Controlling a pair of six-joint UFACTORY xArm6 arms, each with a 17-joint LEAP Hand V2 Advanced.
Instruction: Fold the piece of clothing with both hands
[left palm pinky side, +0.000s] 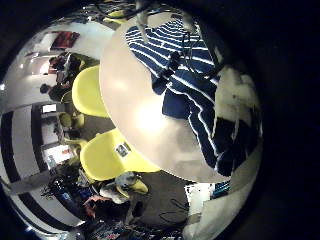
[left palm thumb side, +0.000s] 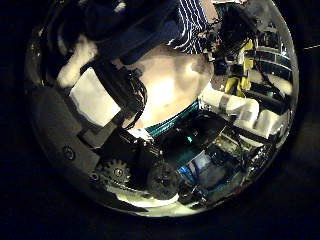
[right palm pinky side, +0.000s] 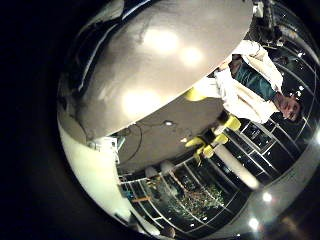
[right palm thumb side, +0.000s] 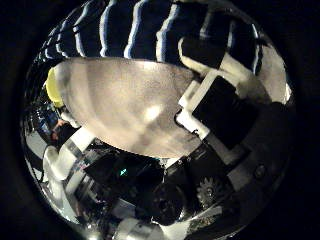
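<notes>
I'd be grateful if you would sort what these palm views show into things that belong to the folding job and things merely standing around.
Belongs to the job:
- striped garment, lying on the table
- table, which it lies on
- a hand's fingers at the garment's edge

Just around:
- yellow chairs beside the table

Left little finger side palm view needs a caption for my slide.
Navy-and-white striped garment lying bunched on a round table, yellow chairs beside it.

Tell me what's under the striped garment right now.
The striped garment lies on the round pale table. Bare tabletop shows beside it, with nothing else on it. Whatever sits beneath the cloth itself is covered.
</notes>
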